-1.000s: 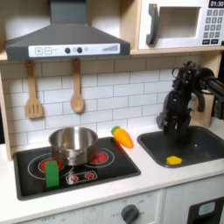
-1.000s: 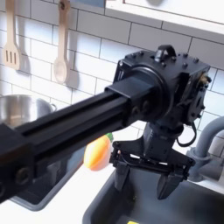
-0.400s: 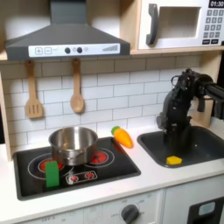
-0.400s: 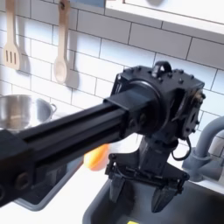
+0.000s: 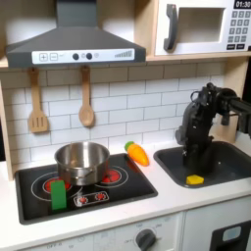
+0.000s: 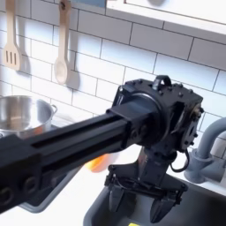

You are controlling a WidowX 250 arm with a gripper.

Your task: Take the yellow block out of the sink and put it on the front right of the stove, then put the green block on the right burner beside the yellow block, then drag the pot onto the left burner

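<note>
Gripper, jaws spread and empty, poised in the sink above the yellow block on the basin floor; risk: off-centre descent pushes the block aside or pinches a corner, losing the grasp.

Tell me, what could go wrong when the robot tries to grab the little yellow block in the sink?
The yellow block is small and lies flat on the sink floor, so the open gripper just above it might nudge it away or pinch it crooked and drop it.

The orange carrot toy lies between sink and stove, so a low carry could bump it.

The pot crowds the burners, leaving less room.
</note>
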